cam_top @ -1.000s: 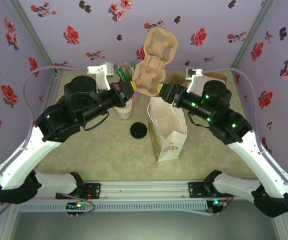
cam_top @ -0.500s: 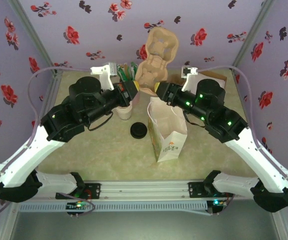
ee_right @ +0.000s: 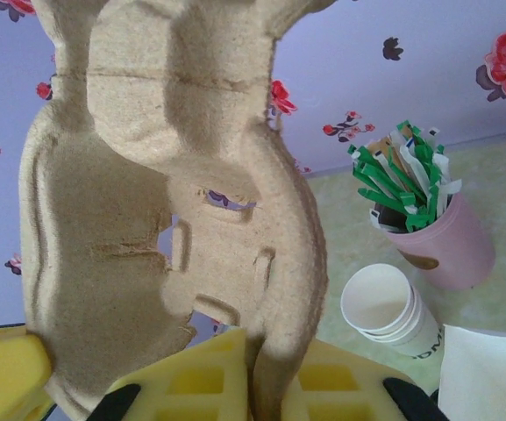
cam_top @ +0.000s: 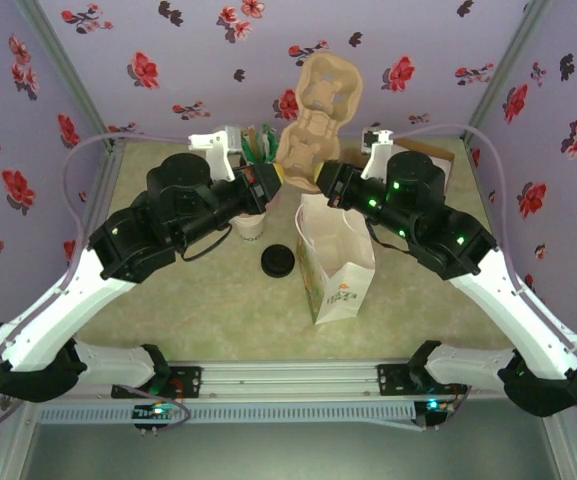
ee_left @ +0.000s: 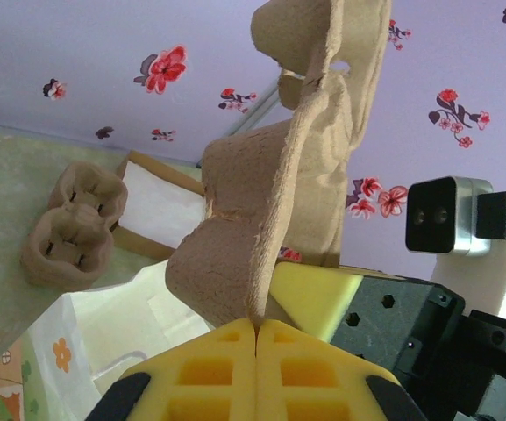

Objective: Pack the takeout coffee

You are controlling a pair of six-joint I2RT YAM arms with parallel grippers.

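Coffee (cam_top: 277,261): stands on the surface (cam_top: 198,290) near its middle, just beside the left side of the bag (cam_top: 340,255).
Look: from above, a small dark round top; the wall below it is too small to make out.
Axis: judged upright, so its long axis runs vertically.
Left fingers (cam_top: 267,181): together, clamped on the lower end of the carrier (cam_top: 313,115).
Right fingers (cam_top: 320,182): together, clamped on that same lower end from the opposite side.
Carrier: held in the air, long axis upright, over the far end of the bag's mouth.
Bag: white, standing open, below the right fingers.
Coffee from fingers: down on the surface and toward the near edge from both pairs, roughly between them.
Nearer arm: the left, by a little. The stack (cam_top: 251,225) of cream cups stands under it, just far-left of the coffee.
Next move, as judged: both pairs are busy with the carrier, so it has to be set down or handed to one pair before either can drop to the coffee.
Risk: the bag stands so close that a careless reach could tip it.
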